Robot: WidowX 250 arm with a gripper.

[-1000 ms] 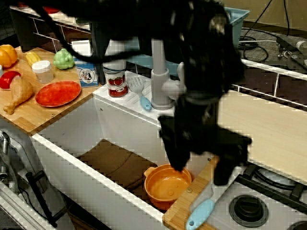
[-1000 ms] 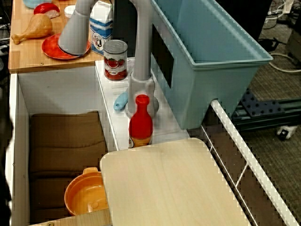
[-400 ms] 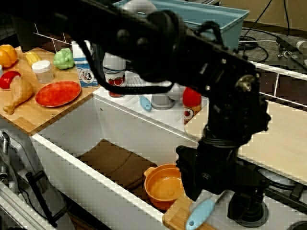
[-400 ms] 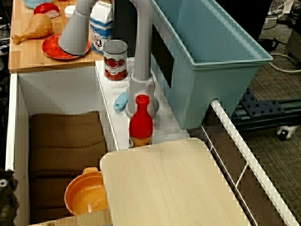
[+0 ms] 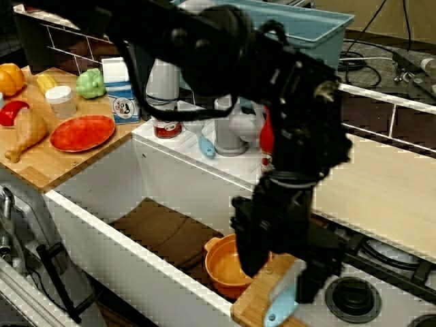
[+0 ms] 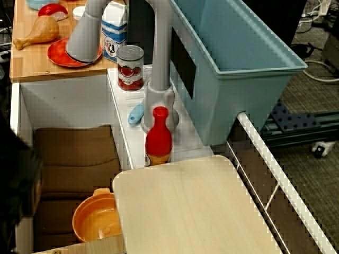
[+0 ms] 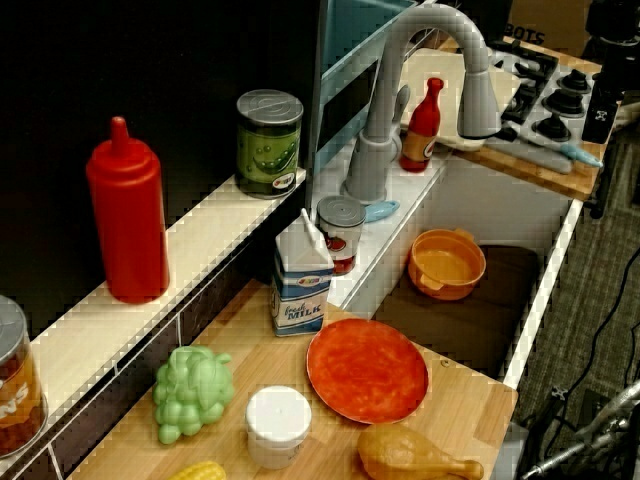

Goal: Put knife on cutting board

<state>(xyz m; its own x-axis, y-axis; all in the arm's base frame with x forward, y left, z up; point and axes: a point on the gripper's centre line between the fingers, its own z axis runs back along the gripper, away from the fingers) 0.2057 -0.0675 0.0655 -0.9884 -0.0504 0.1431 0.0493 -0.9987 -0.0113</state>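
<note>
The knife [image 5: 281, 308] has a light blue handle and a pale blade. It lies on the small wooden cutting board [image 5: 253, 301] at the sink's right end, handle toward the front edge. My black gripper [image 5: 279, 267] hangs low over the board, open, one finger on each side of the blade. In the view from the counter's left end, the knife [image 7: 580, 155] lies on the cutting board [image 7: 522, 165] with the gripper [image 7: 603, 100] just above it. In the view from the stove side only a corner of the cutting board [image 6: 95, 246] shows, and the knife is out of view.
An orange pot [image 5: 228, 267] sits in the sink beside the board. A wide pale board [image 5: 381, 191] covers the counter behind, with stove burners [image 5: 353, 298] to the right. A faucet [image 5: 228, 129], a red bottle [image 6: 158, 136] and a blue-handled spatula [image 5: 205, 145] stand behind the sink.
My arm swung right and down over the board's end, then came back left with the fingers around the blade. The knife has stayed in place on the board.
</note>
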